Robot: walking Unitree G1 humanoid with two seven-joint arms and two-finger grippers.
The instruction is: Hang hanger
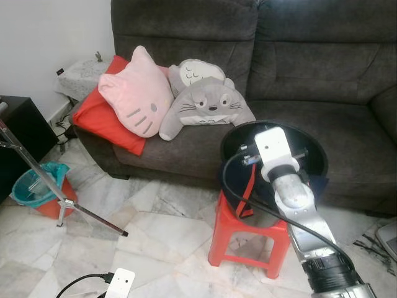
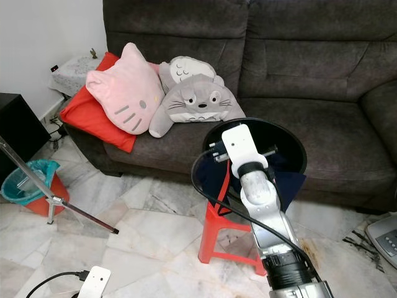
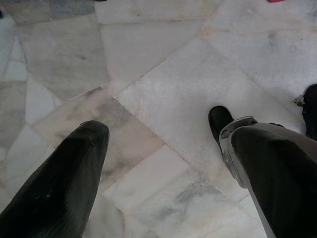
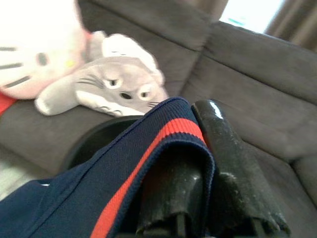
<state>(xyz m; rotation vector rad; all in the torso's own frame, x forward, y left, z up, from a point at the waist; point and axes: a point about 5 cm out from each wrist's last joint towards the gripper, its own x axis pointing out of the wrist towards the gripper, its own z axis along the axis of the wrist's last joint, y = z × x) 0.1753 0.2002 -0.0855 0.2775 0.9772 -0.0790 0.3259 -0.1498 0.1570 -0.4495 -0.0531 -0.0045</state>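
Note:
My right arm (image 1: 275,155) reaches out level above a black round basin (image 1: 312,141) that sits on a red plastic stool (image 1: 247,241). In the right wrist view my right gripper (image 4: 195,113) is shut on a navy garment (image 4: 124,171) with a red stripe, folded over one finger. Part of that navy cloth (image 2: 291,181) hangs at the basin's edge. A red strap (image 1: 248,186) runs down beside the arm's black cable. My left gripper (image 3: 156,130) hangs open over the marble floor, with nothing between its fingers.
A dark grey sofa (image 1: 322,68) stands behind the stool, with a pink cat cushion (image 1: 133,93), a grey plush (image 1: 208,107) and a red cushion (image 1: 105,121). Metal stand legs (image 1: 59,195) and a teal-lined red bin (image 1: 38,189) are at the left. The white top of my left gripper is over the floor.

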